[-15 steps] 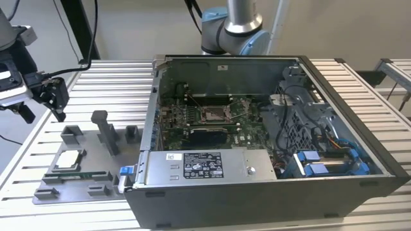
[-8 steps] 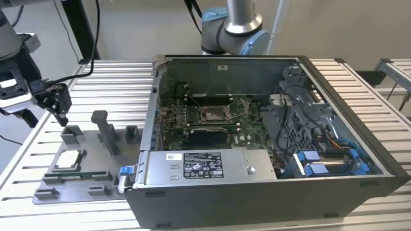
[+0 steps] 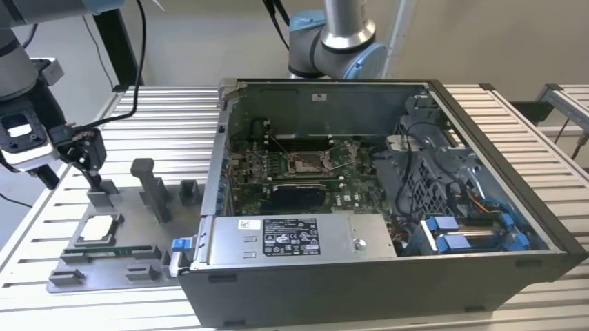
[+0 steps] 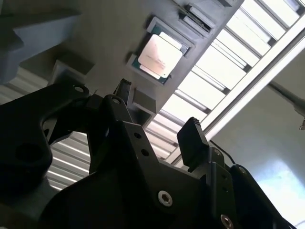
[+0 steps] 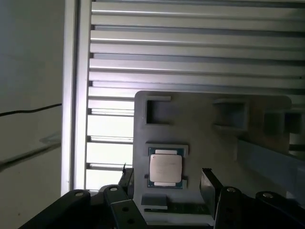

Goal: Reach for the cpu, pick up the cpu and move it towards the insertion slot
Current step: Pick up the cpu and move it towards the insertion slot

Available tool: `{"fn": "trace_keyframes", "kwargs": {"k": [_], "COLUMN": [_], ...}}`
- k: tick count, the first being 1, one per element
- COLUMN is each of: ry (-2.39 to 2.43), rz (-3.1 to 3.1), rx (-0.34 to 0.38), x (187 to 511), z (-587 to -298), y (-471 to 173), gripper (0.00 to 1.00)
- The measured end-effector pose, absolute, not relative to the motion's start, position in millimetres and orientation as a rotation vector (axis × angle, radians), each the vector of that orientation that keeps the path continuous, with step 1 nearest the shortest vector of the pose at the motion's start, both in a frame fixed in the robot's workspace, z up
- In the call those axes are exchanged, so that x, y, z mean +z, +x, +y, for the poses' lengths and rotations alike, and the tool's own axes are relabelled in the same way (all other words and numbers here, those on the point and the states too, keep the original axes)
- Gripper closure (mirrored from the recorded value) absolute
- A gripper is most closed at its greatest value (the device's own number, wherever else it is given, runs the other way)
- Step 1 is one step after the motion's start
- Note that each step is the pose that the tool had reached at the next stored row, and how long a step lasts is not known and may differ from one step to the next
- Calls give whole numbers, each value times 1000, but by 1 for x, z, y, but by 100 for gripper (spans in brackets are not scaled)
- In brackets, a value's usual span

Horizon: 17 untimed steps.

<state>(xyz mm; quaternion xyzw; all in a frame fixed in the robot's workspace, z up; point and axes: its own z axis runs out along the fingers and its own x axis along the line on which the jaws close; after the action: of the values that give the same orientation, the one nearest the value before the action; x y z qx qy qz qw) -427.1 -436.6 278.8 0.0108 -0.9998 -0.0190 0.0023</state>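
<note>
The cpu (image 3: 99, 229) lies flat in a recess of the grey tray (image 3: 138, 238), below the claw (image 3: 90, 162) and a little toward the camera from it. In the exterior view the claw hangs over the tray's far end, close to a grey post (image 3: 152, 189), and carries nothing. The slot (image 3: 308, 163) sits well apart from the claw, inside the open case (image 3: 387, 272) on the exterior view's right. In the second wrist view the claw (image 4: 158, 102) has its two fingers (image 4: 193, 136) spread wide with only air between them, and the cpu (image 4: 159, 56) lies beyond their tips, untouched. In the first wrist view the cpu (image 5: 165, 168) shows between the spread fingers (image 5: 208, 180) of the claw (image 5: 167, 176), so the line-up looks about right. As I judge it, a good reach means holding that centring, coming straight down with the fingers wide, and closing on two opposite edges of the chip, not its face. The recess lip and the nearby posts are what a finger could catch. How much height separates tips and chip is hard to read. The claw body cuts off the tray's near edge and part of a green stick (image 5: 186, 207) beside the cpu. The slot's lever is too fine to make out.
</note>
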Motion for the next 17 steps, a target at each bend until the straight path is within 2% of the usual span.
{"fn": "trace_keyframes", "kwargs": {"k": [17], "ry": [34], "rz": [-3136], "rx": [-60], "x": [248], "z": [-437], "y": [-425], "gripper": [0]}}
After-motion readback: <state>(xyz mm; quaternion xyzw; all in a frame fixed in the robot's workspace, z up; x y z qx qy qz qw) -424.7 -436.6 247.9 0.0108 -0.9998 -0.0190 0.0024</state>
